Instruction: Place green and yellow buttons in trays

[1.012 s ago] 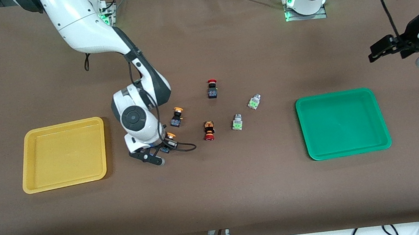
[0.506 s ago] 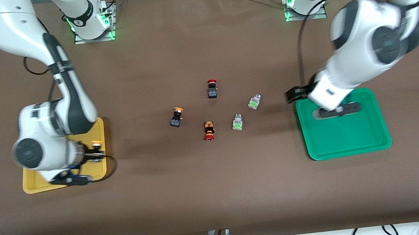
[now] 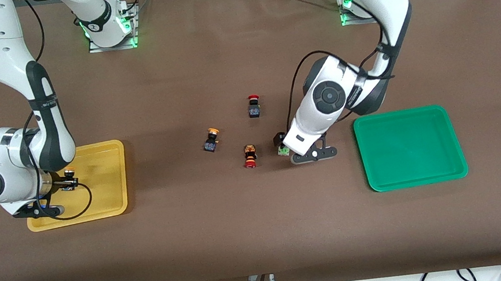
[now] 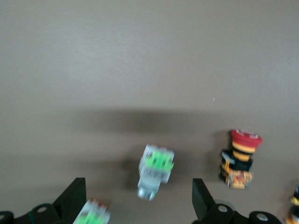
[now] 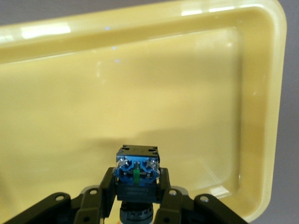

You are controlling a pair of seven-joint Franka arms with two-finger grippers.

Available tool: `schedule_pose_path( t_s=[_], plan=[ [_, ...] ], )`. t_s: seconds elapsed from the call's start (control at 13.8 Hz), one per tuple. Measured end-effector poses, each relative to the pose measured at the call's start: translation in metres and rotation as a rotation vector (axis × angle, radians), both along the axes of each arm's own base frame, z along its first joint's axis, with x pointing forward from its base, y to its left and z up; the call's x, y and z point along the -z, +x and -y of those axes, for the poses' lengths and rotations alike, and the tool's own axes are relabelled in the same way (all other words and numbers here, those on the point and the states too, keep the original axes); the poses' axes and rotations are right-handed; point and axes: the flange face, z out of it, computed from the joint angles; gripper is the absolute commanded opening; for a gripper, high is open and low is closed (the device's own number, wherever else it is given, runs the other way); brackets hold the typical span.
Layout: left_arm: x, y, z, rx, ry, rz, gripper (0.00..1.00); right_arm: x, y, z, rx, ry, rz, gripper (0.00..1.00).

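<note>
My right gripper (image 3: 61, 189) is shut on a yellow button (image 3: 69, 176) and holds it over the yellow tray (image 3: 105, 179). In the right wrist view the button's blue-black body (image 5: 137, 173) sits between the fingers above the tray floor (image 5: 187, 93). My left gripper (image 3: 293, 149) is open, low over the two green buttons; one (image 3: 284, 151) peeks out beside it, the other is hidden by the arm. The left wrist view shows one green button (image 4: 156, 169) ahead between the open fingers and another (image 4: 92, 217) by one finger. A second yellow button (image 3: 211, 140) stands mid-table. The green tray (image 3: 410, 147) is empty.
Two red-capped black switches lie mid-table: one (image 3: 253, 106) nearer the robots' bases, one (image 3: 249, 156) beside the left gripper, which also shows in the left wrist view (image 4: 239, 158).
My right arm carried the yellow button from mid-table to over the yellow tray. My left arm swung in from the table's end, over the green tray, down to the green buttons.
</note>
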Motion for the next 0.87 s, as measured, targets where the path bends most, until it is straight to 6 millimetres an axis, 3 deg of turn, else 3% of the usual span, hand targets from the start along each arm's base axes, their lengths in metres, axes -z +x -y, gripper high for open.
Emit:
schedule_pose_path(
  t_s=[0.07,0.14,0.29,0.36,0.51,0.58,0.72,0.8,0.87],
  plan=[
    [0.011,0.003,0.005,0.014,0.006,0.010,1.00,0.004,-0.002,0.008,-0.006,0.000,0.006,0.88],
    [0.022,0.003,0.012,0.027,0.014,0.020,1.00,0.005,-0.004,0.017,-0.013,0.001,0.011,1.00],
    [0.042,-0.003,0.022,0.039,0.032,0.014,1.00,0.000,-0.002,0.024,-0.028,0.006,0.021,1.00],
    [0.053,-0.007,0.027,0.045,0.038,0.001,1.00,-0.007,0.002,0.018,-0.035,0.012,0.030,1.00],
    [0.075,-0.016,0.036,0.062,0.045,-0.009,1.00,-0.030,0.011,-0.018,-0.051,0.056,0.027,1.00],
    [0.082,-0.021,0.040,0.070,0.048,-0.011,0.89,-0.042,0.015,-0.044,-0.039,0.071,0.024,1.00],
    [0.085,-0.022,0.044,0.073,0.049,-0.009,0.23,-0.055,0.017,-0.107,0.005,0.081,0.024,1.00],
    [0.083,-0.019,0.042,0.070,0.049,-0.002,0.04,-0.054,0.014,-0.143,0.034,0.095,0.026,1.00],
    [0.081,-0.015,0.040,0.066,0.050,0.004,0.00,-0.051,0.009,-0.179,0.072,0.128,0.024,1.00]
  ],
)
